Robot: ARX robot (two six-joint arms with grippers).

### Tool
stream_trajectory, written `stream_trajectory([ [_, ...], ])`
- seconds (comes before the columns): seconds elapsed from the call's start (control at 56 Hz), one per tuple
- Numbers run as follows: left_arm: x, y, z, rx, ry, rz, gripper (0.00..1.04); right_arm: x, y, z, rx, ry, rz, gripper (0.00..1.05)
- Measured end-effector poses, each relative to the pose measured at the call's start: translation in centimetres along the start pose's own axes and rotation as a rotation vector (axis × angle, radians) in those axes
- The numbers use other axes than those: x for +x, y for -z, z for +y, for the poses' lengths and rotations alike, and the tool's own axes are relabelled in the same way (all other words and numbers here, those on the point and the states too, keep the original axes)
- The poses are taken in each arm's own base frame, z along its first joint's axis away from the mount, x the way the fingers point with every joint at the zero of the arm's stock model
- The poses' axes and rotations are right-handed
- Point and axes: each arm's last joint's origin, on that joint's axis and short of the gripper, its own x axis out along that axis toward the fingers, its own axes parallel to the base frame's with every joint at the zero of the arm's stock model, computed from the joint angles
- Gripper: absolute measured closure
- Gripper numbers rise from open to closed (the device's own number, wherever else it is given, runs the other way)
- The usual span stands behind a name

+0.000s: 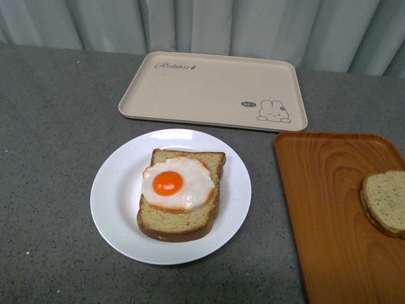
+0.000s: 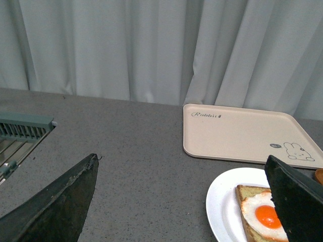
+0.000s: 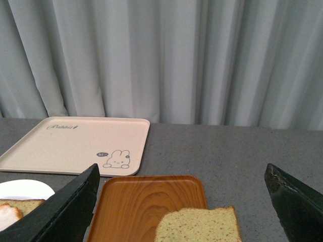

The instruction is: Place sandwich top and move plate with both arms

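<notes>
The white plate (image 1: 114,209) sits mid-table and holds a thick bread slice (image 1: 180,221) with a fried egg (image 1: 177,183) on it. The sandwich top (image 1: 386,199), a tan speckled slice, lies on the orange tray (image 1: 329,202) at the right edge. Neither arm shows in the front view. My left gripper (image 2: 181,164) is open above bare table, with the plate (image 2: 222,201) by its right finger. My right gripper (image 3: 182,171) is open and holds nothing; the sandwich top (image 3: 199,226) lies between and below its fingers.
A beige rabbit-print tray (image 1: 212,88) lies behind the plate, near the grey curtain. The orange tray's far rim (image 3: 146,179) is close to it. A pale green slatted rack (image 2: 22,126) shows at the table's far left in the left wrist view.
</notes>
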Motion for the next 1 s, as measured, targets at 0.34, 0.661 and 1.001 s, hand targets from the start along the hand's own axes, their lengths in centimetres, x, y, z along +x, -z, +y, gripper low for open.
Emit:
stream_trajectory([
  [0.34,0.0,-0.01,0.0,0.0,0.0,0.0,0.06,0.0,0.0,0.0,0.0,0.0,0.0,0.09],
  [0.661,0.0,-0.01,0.0,0.0,0.0,0.0,0.06,0.0,0.0,0.0,0.0,0.0,0.0,0.09],
  [1.001,0.0,-0.01,0.0,0.0,0.0,0.0,0.06,0.0,0.0,0.0,0.0,0.0,0.0,0.09],
])
